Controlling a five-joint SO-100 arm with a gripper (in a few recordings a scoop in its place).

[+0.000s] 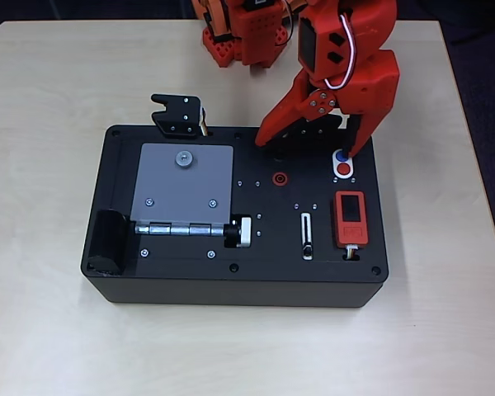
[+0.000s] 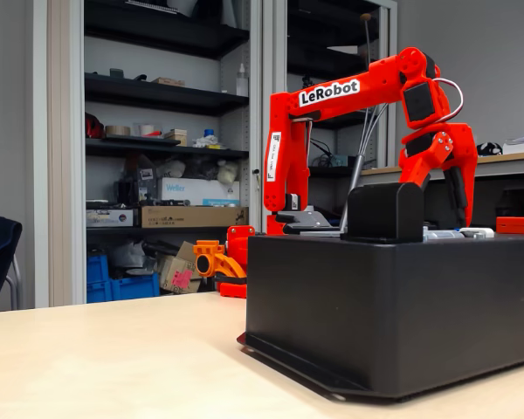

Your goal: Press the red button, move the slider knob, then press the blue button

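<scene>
Red tool [image 1: 309, 148] — fingers apart — one tip at blue button [image 1: 341, 156]; slider knob [image 1: 308, 248] slot running top-to-bottom.

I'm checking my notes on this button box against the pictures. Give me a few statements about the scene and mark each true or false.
1. The gripper is open, one finger tip beside the blue button. True.
2. The red button lies farther from the arm's base than the blue one in the overhead view. True.
3. The slider knob sits at the end of its slot nearest the buttons. False: it sits at the far end, toward the box's front edge.
4. The grey plate lies right of the slider in the overhead view. False: it lies left.
</scene>
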